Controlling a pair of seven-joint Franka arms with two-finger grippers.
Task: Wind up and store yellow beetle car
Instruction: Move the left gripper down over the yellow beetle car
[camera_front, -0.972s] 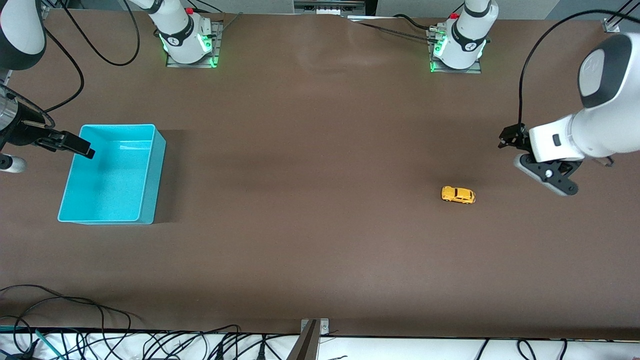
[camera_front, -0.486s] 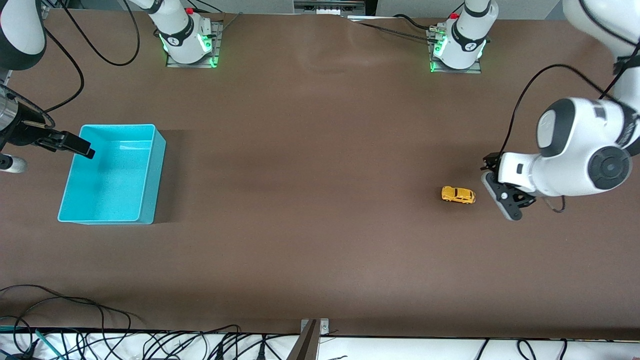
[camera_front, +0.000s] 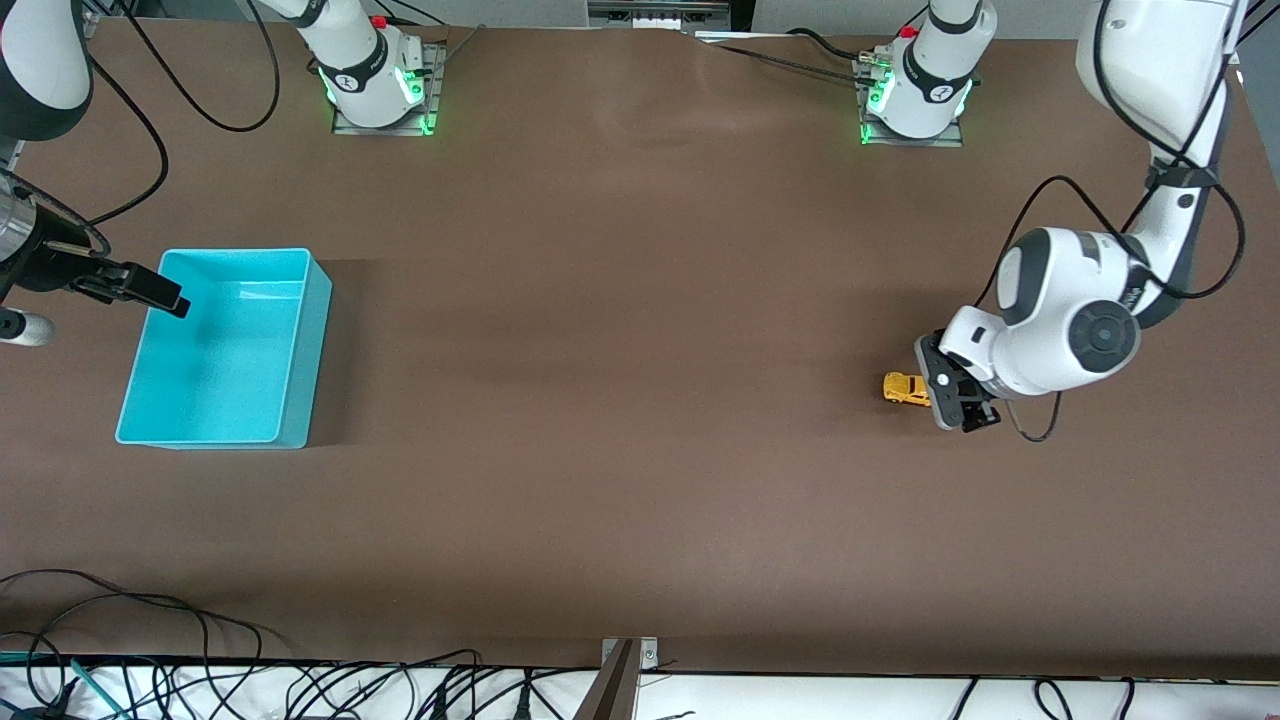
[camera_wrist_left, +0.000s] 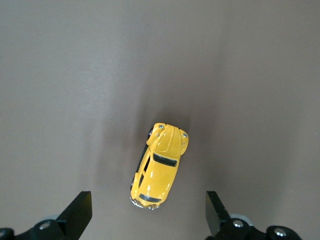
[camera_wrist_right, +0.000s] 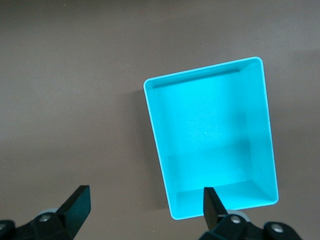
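One yellow beetle car sits at the right of the frame's middle height. One turquoise bin sits at the left. One brown table fills the frame, and two arm bases stand along its top edge.

No text, label, brand or number can be read on anything in these views (the small marks on the arms' bases stay illegible).

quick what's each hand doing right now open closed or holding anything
Left hand: open, empty, over the yellow beetle car.
Right hand: open, empty, at the edge of the turquoise bin.
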